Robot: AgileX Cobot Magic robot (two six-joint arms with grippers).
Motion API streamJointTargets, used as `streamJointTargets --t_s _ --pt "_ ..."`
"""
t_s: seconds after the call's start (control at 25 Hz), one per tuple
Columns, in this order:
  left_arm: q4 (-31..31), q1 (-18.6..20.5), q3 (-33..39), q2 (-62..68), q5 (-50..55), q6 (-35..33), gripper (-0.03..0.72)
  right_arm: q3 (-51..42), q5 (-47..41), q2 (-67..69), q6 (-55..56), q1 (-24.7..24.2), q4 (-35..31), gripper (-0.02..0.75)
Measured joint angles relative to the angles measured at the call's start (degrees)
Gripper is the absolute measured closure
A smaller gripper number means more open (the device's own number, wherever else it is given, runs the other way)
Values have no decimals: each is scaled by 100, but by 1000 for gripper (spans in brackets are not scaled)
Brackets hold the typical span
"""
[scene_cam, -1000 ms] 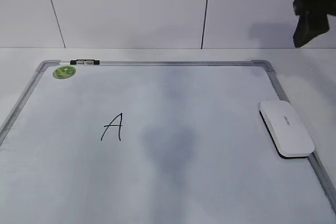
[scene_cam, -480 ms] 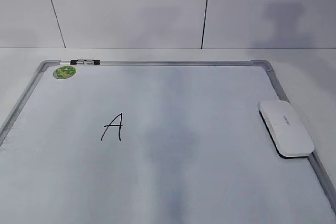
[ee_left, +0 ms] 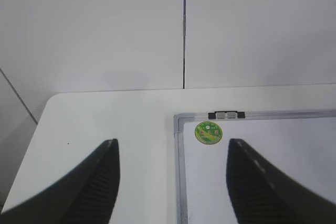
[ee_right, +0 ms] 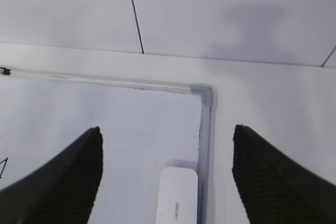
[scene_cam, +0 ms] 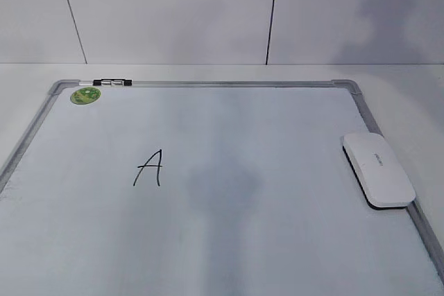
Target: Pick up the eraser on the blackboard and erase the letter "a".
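Nearest to me were my own fingers: my right claw [ee_right: 166,128] hung with its jaws spread wide and nothing between them, and my left claw [ee_left: 173,142] stood just as empty and apart. Neither showed in the outside view.

Just beyond the right claw, at the bottom centre of its own view, lay the eraser [ee_right: 177,195]. In the outside view the eraser [scene_cam: 378,169] sat at the right middle of the frame, flat on the board [scene_cam: 208,83], its long side running along the right rail and its near end touching or overlapping it.

To take it well, I judged I should come down straight over its middle, close across the short width, and keep the outer finger clear of the rail, which looked like the one thing crowding the grasp.

I could not find a small "a" anywhere on the part of the board that showed; the near edge was cut off at the bottom of the frame. The only writing was a capital A [scene_cam: 149,168] at left of centre, which the wipe should erase.

Farther off, in the upper left, a green sticker [scene_cam: 84,95] marked the board's corner, with a small black clip [scene_cam: 111,82] on the top rail beside it. Behind stood the white table [scene_cam: 402,74] and the panelled wall [scene_cam: 173,12].
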State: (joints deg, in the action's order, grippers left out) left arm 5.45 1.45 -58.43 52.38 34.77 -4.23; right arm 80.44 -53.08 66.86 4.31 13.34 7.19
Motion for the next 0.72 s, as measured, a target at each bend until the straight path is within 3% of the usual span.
streamJointTargets --t_s 0.32,0.72 --pt "26 0 0 -613 12 -9 204 -98 270 -588 -280 0 -208 157" --pt "85 0 432 -1360 576 -9 204 -1714 776 -1883 -358 0 -223 157"
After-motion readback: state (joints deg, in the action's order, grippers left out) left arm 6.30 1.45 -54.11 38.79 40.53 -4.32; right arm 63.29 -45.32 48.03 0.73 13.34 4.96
